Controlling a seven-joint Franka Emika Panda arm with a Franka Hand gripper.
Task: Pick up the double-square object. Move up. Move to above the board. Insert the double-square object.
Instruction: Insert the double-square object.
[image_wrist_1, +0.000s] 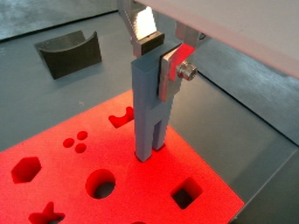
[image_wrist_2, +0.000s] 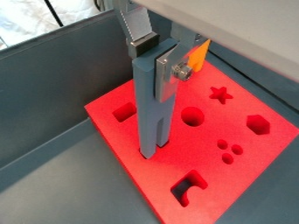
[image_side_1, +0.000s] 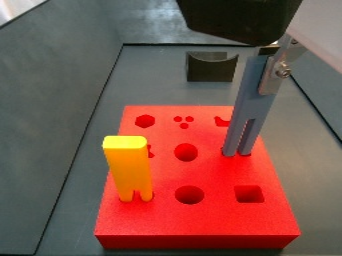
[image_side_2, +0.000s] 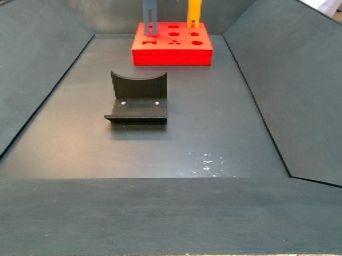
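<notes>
We see the hand (image_wrist_1: 159, 63) low over the board (image_wrist_1: 70, 175), its silver fingers (image_wrist_1: 145, 24) clamped on the upper part of the double-square object (image_wrist_1: 149, 105), which stands upright between them. In both wrist views the grey-blue bar reaches down to the red slab, and its forked lower end sits at or just inside a cut-out; in a side view the double-square object (image_side_1: 249, 105) meets the board (image_side_1: 201, 215) at its right-hand side, near the square hole at the front (whether the prongs are fully seated or only started, we cannot tell, since the bar hides its own hole).

So we judge the pick-up, the lift and the move to above the board as done, and the insertion as under way or nearly finished. What appears left is to press the bar home if it is not yet down, then let go.

Elsewhere on the board a yellow block (image_side_1: 126, 168) stands upright in its own hole at the front left corner, well apart from the bar. The dark grey holder (image_side_2: 136, 97) lies on the worktop (image_side_2: 160, 150) away from the board, empty; another side view shows it (image_side_1: 210, 65) behind the slab. From the far camera the board (image_side_2: 171, 47) is small, and only the bar and yellow block rise above it.
</notes>
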